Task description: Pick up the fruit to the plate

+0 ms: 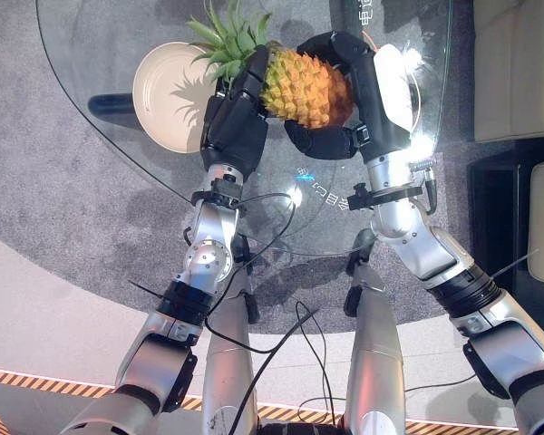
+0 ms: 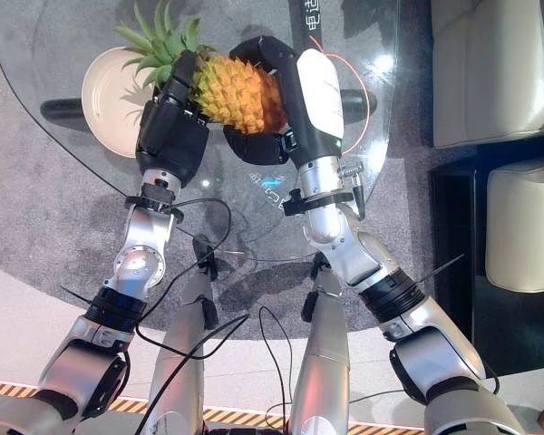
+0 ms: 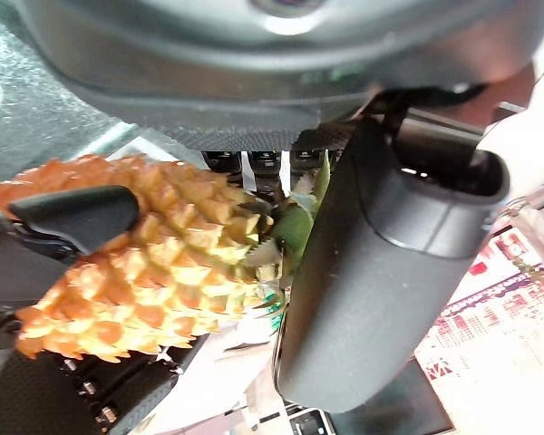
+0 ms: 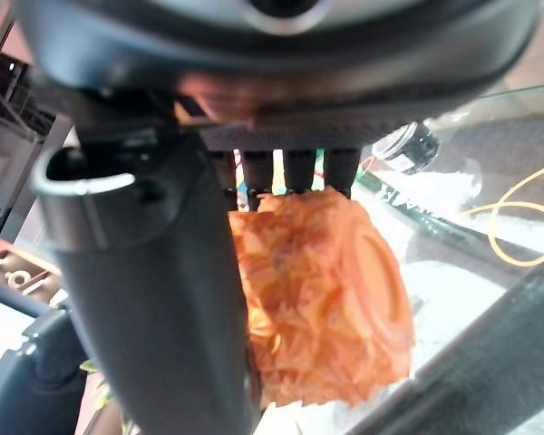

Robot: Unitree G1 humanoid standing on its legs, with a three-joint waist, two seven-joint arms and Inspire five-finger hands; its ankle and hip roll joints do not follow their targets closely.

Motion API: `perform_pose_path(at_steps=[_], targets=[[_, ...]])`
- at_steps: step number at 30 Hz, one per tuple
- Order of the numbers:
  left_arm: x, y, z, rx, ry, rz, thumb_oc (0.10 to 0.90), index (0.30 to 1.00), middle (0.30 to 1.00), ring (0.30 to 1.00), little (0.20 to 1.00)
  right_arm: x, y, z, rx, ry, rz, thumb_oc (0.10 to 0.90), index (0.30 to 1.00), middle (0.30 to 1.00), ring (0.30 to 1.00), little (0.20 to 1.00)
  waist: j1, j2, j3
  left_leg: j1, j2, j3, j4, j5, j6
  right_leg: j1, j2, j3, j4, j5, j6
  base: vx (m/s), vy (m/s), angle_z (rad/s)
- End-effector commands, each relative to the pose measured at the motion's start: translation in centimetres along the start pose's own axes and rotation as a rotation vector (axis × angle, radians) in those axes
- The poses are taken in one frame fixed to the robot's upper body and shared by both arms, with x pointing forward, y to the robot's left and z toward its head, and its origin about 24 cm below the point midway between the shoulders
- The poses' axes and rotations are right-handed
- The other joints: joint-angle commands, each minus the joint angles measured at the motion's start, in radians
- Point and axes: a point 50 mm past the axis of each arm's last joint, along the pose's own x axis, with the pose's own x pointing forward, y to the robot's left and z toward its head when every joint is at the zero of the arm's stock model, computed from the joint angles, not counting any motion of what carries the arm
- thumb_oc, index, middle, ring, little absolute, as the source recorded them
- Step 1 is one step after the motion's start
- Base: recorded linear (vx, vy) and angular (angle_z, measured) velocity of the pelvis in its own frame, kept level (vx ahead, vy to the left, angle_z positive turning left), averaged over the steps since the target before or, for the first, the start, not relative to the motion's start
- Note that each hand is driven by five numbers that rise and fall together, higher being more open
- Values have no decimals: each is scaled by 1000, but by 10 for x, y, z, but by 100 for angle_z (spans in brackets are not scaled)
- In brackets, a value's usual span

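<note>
Orange pineapple (image 1: 306, 87) is what we are carrying, right hand (image 1: 349, 91) clamped around it, left hand still open at its crown end, the cream plate (image 1: 159, 95) just beyond the left hand awaiting it.

Two head cameras look steeply down from above onto a round glass table (image 1: 118, 136), set slightly apart side by side; both take in the pineapple (image 1: 306, 86), the cream plate (image 2: 104, 100) at far left and both arms reaching away. Each wrist camera looks along its own hand from very close: the left hand (image 3: 381, 263) and the right hand (image 4: 154, 299) loom large, and both views share the pineapple's orange body.
</note>
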Motion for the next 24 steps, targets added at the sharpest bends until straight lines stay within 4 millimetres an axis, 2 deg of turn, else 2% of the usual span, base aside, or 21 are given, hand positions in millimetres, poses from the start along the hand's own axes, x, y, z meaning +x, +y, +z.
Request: perform_pose_path(at_steps=[1,9,10,11,12,24], targets=[[12,-58,32,-32,-178,-283,800,900,900,900,900,20,-22,80,79,-447,-72,100,300,300,300,200,-1,-6,-22,-53,15,-74,118,-57,-37,49,-31,-33,-57,38,40,0,0,0],[11,-62,39,-31,-236,-301,800,900,900,900,900,20,-21,84,83,-485,-42,100,300,300,300,200,1,-10,-22,-60,13,-79,120,-58,-37,46,-29,-36,-55,36,40,0,0,0],[10,-64,39,-25,-246,-323,443,594,594,594,543,20,-21,86,74,-499,-26,100,300,300,300,200,2,-11,-22,-63,11,-81,123,-59,-38,45,-29,-36,-54,36,40,0,0,0],[10,-64,40,-22,-251,-330,251,429,429,429,351,20,-20,88,73,-507,-17,100,300,300,300,200,3,-11,-22,-63,12,-81,123,-59,-38,44,-28,-36,-54,36,40,0,0,0],[10,-66,40,-22,-256,-341,100,300,300,300,200,20,-20,89,75,-515,-8,100,300,300,300,200,3,-12,-22,-65,11,-83,125,-60,-38,43,-28,-35,-54,36,40,0,0,0],[9,-68,45,42,-291,-386,100,300,300,300,200,19,-22,95,97,-551,-19,100,300,300,300,200,2,-15,-22,-67,10,-85,129,-64,-39,41,-25,-33,-53,33,39,0,0,0]])
